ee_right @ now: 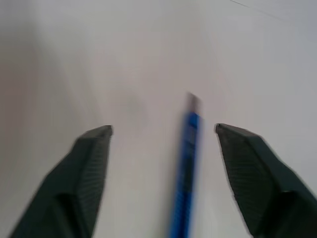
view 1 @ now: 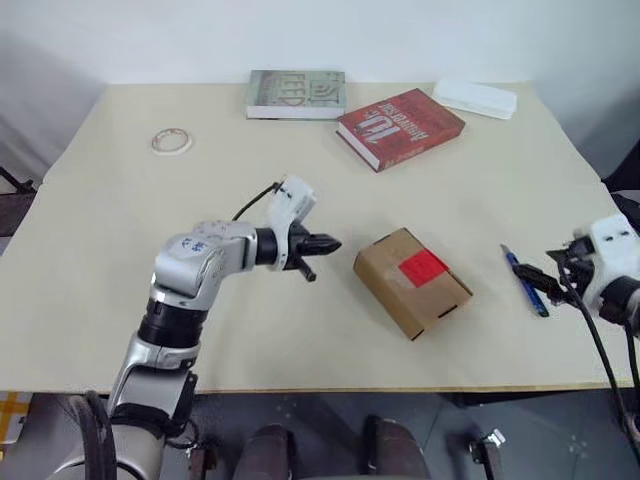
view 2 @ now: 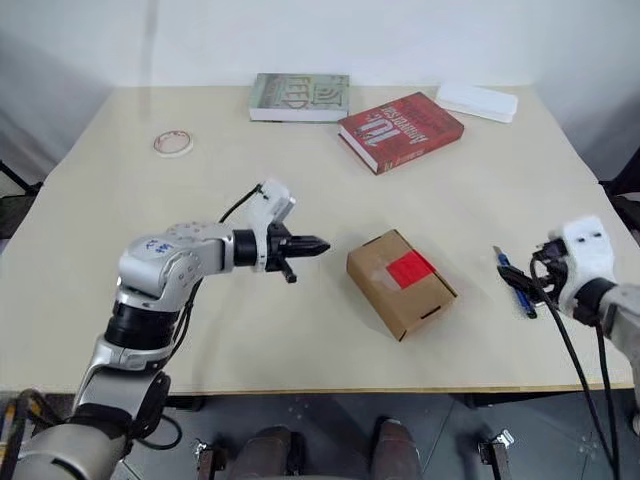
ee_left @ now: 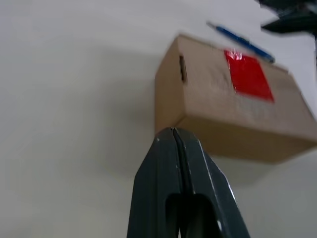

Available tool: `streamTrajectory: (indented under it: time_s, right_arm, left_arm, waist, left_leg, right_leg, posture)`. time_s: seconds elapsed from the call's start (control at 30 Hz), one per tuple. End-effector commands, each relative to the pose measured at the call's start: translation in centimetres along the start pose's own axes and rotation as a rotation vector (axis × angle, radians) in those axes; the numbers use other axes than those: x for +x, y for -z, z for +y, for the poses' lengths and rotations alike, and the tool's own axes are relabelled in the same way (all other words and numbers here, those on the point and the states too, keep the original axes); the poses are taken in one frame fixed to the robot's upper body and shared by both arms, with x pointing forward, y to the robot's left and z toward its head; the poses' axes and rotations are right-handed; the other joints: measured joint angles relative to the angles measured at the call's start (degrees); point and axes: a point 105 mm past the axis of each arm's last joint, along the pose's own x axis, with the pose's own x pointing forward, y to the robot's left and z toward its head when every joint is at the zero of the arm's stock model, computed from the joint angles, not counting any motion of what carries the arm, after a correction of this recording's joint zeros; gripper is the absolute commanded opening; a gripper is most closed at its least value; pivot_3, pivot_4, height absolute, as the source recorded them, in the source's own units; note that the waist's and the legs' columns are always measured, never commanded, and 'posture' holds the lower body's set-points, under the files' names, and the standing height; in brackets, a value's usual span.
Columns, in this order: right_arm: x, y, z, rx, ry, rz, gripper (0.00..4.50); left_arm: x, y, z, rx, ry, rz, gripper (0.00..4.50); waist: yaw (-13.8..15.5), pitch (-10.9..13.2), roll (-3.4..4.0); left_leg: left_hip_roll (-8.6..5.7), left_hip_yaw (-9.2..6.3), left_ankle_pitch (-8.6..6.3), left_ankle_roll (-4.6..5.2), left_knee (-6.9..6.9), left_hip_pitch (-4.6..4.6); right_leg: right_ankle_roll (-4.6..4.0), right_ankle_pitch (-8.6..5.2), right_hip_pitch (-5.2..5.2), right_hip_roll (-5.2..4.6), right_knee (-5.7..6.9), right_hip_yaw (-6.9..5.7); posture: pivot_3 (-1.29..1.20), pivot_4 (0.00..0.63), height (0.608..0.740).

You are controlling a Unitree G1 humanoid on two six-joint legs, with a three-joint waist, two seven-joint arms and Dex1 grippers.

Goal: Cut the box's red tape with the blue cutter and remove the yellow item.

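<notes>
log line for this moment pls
left claw shut, beside box | right claw open astride blue cutter | red tape cut

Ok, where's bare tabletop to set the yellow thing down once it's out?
The widest bare patch lies between the tape roll and the left gripper. Another runs between the box and the red book. Crowded: by the cutter and right gripper.

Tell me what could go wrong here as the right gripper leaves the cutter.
1. The blue cutter lies flat on the table between the open fingers of the right gripper; closing there could pinch it off-centre, roll it away or jam fingertips on the tabletop.
2. The left gripper is shut and apart from the box, so nothing steadies it; it may slide when the box is opened.
</notes>
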Motion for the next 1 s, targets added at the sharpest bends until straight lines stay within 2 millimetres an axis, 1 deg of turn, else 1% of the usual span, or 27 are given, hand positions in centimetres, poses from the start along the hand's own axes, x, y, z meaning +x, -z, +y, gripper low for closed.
streamTrajectory:
  time_s: [0.03,0.1,0.13,0.17,0.2,0.23,0.33,0.37,0.43,0.53,0.6,0.7,0.77,0.83,0.9,1.0]
  right_arm:
    - [1.9,-1.3,1.7,-0.074,-0.085,0.022,2.09]
    - [2.8,-1.4,2.6,-0.097,-0.142,0.038,1.37]
    - [3.3,-1.3,3.4,-0.103,-0.196,0.052,0.98]
    - [3.7,-1.1,4.2,-0.112,-0.243,0.060,0.68]
    - [4.1,-1.0,4.9,-0.119,-0.283,0.066,0.28]
    - [4.5,-1.0,5.6,-0.124,-0.318,0.067,0.03]
    - [5.0,-1.3,8.0,-0.124,-0.435,0.062,0.03]
    - [5.2,-1.7,9.4,-0.127,-0.490,0.052,0.03]
    - [5.6,-2.3,11.3,-0.135,-0.560,0.033,0.03]
    - [5.9,-2.6,13.3,-0.123,-0.616,0.018,0.03]
    - [6.0,-2.6,14.0,-0.112,-0.631,0.021,0.03]
    - [6.3,-2.0,15.4,-0.118,-0.651,0.022,0.03]
    - [6.7,-1.8,15.9,-0.117,-0.647,0.023,0.03]
    - [6.7,-2.1,16.4,-0.120,-0.657,0.015,0.03]
    - [6.5,-2.4,16.8,-0.125,-0.670,0.007,0.03]
    - [6.3,-2.4,17.0,-0.132,-0.680,0.004,0.03]
  left_arm:
    - [1.4,2.1,-1.9,0.014,0.055,0.039,0.00]
    - [2.3,2.6,-2.0,0.016,0.037,0.029,0.00]
    - [2.9,2.6,-2.2,0.010,0.028,0.010,0.00]
    - [3.5,2.4,-2.2,0.000,0.015,-0.015,0.00]
    - [4.0,2.2,-2.2,-0.010,-0.001,-0.041,0.00]
    - [4.4,1.9,-2.1,-0.019,-0.018,-0.064,0.00]
    - [5.3,1.0,-1.6,-0.025,-0.074,-0.113,0.00]
    - [5.4,0.3,-1.3,-0.038,-0.092,-0.145,0.00]
    - [5.2,-0.5,-1.1,-0.054,-0.109,-0.182,0.00]
    - [4.8,-0.1,-1.1,-0.021,-0.110,-0.154,0.00]
    - [4.6,0.2,-1.2,-0.005,-0.106,-0.138,0.00]
    - [3.6,0.9,-1.4,-0.009,-0.095,-0.109,0.00]
    - [2.7,1.9,-1.9,-0.005,-0.072,-0.059,0.00]
    - [1.7,3.3,-2.3,0.000,-0.055,0.003,0.00]
    - [0.9,4.1,-2.1,-0.010,-0.070,0.031,0.00]
    - [0.3,4.5,-1.5,-0.018,-0.097,0.041,0.00]
  waist:
    - [0.1,0.0,0.00]
    - [0.5,0.0,-0.03]
    - [0.7,0.0,-0.04]
    - [0.9,0.0,-0.04]
    - [0.9,0.0,-0.04]
    - [0.9,0.0,-0.05]
    - [0.8,0.0,-0.04]
    - [0.7,0.0,-0.04]
    - [0.2,0.0,-0.05]
    - [0.0,0.0,-0.05]
    - [0.0,0.0,-0.04]
    - [0.0,0.0,-0.05]
    - [-0.1,0.0,-0.05]
    - [-0.5,0.0,-0.05]
    - [-0.5,0.0,-0.05]
    - [-0.1,0.0,-0.05]
  left_leg:
    - [-0.01,0.00,0.00,0.00,0.01,-0.02]
    - [-0.03,-0.05,-0.01,0.00,0.13,-0.14]
    - [-0.03,-0.09,-0.01,0.01,0.16,-0.21]
    - [-0.04,-0.12,-0.01,0.01,0.18,-0.25]
    - [-0.05,-0.12,-0.02,0.03,0.20,-0.25]
    - [-0.05,-0.11,-0.02,0.03,0.20,-0.25]
    - [-0.05,-0.10,-0.02,0.03,0.19,-0.24]
    - [-0.05,-0.10,-0.02,0.03,0.18,-0.24]
    - [-0.03,-0.10,-0.02,0.02,0.20,-0.23]
    - [-0.01,-0.08,-0.01,0.00,0.17,-0.15]
    - [-0.01,-0.10,-0.01,-0.01,0.16,-0.14]
    - [-0.01,-0.09,-0.02,-0.02,0.18,-0.15]
    - [0.00,-0.09,-0.02,-0.03,0.17,-0.15]
    - [0.02,-0.07,-0.03,-0.06,0.13,-0.07]
    - [0.03,-0.08,-0.03,-0.07,0.12,-0.03]
    - [0.02,-0.08,-0.04,-0.07,0.14,-0.06]
  right_leg:
    - [0.00,0.00,0.00,0.00,-0.02,0.01]
    - [0.00,0.00,-0.02,0.00,-0.03,0.00]
    - [0.00,0.00,-0.03,0.00,-0.05,-0.03]
    - [0.00,0.00,-0.03,0.00,-0.07,-0.05]
    - [0.00,0.00,-0.03,0.00,-0.09,-0.05]
    - [0.00,0.00,-0.02,0.00,-0.09,-0.05]
    - [0.01,0.01,-0.02,0.00,-0.08,-0.07]
    - [0.01,0.01,-0.02,0.00,-0.08,-0.08]
    - [0.01,0.01,-0.03,0.00,-0.04,-0.09]
    - [0.01,0.01,-0.02,0.00,0.04,-0.10]
    - [0.01,0.01,-0.02,0.00,0.05,-0.11]
    - [0.01,0.01,-0.02,0.00,0.04,-0.11]
    - [0.01,0.01,-0.02,0.00,0.05,-0.11]
    - [0.01,0.01,-0.02,0.00,0.12,-0.12]
    - [0.01,0.01,-0.02,0.00,0.16,-0.11]
    - [0.01,0.01,-0.02,0.00,0.14,-0.10]
  posture:
    - [0.00,0.150,0.740]
    - [0.00,0.150,0.740]
    - [0.00,0.150,0.740]
    - [0.00,0.150,0.740]
    - [0.00,0.150,0.740]
    - [0.00,0.150,0.740]
    - [0.00,0.150,0.740]
    - [0.00,0.150,0.740]
    - [0.00,0.150,0.740]
    - [0.00,0.150,0.740]
    - [0.00,0.150,0.740]
    - [0.00,0.150,0.740]
    - [0.00,0.150,0.740]
    - [0.00,0.150,0.740]
    - [0.00,0.150,0.740]
    - [0.00,0.150,0.740]
